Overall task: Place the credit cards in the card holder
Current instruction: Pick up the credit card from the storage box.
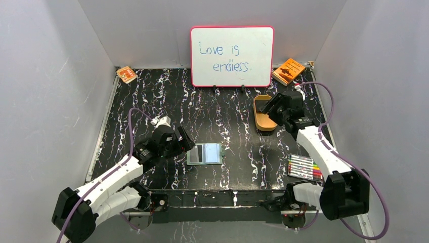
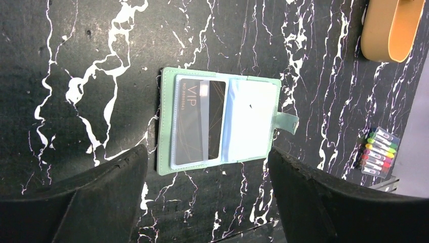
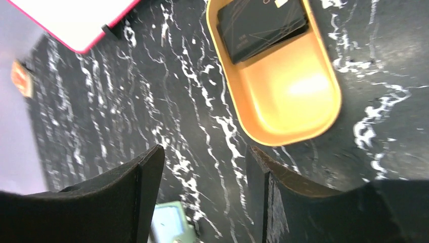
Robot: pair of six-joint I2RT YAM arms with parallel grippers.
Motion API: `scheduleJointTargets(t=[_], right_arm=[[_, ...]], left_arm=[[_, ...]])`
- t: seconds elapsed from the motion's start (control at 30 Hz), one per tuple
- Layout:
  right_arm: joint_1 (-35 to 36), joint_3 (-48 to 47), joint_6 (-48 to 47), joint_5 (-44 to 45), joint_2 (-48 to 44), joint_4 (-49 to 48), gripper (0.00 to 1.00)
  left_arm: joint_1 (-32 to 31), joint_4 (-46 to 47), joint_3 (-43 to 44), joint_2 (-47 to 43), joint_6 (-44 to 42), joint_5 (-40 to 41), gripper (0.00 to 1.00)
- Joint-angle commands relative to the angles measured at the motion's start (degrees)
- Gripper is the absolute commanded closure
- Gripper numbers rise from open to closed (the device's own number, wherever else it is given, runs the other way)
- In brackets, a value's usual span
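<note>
The card holder lies open on the black marble table, pale inside facing up. One dark credit card sits under the clear sleeve on the left half of the holder. More dark credit cards lie at the far end of the tan oval tray. My left gripper hovers open just left of the holder, nothing between its fingers. My right gripper hangs open over the table beside the tray, also empty. A corner of the holder shows low in the right wrist view.
A whiteboard stands at the back centre. Orange booklets lie in the back left and back right corners. A pack of coloured markers lies at the front right. Grey walls enclose the table on three sides.
</note>
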State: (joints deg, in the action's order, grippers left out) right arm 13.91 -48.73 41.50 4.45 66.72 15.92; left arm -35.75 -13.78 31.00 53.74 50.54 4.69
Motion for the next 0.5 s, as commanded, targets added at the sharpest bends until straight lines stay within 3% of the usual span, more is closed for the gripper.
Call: scheduleJointTargets(t=[0.0,0.2,0.47], right_arm=[[-1.1,2.1,16.9,-0.2,3.2,-12.8,0.32],[-3.2,0.1,28.5,5.6,12.1,-16.9,0.29],[-4.1,-4.6,32.5,4.7,22.9,-16.3,0.3]], left_arm=[[-0.1,-0.6,-1.3,-2.1,2.0,1.5,0.15],[-0.1,-1.2,-2.5,-2.6,4.4,2.7,0.17],[-0.1,-2.1,-3.4,-2.7,5.7,3.2,0.17]])
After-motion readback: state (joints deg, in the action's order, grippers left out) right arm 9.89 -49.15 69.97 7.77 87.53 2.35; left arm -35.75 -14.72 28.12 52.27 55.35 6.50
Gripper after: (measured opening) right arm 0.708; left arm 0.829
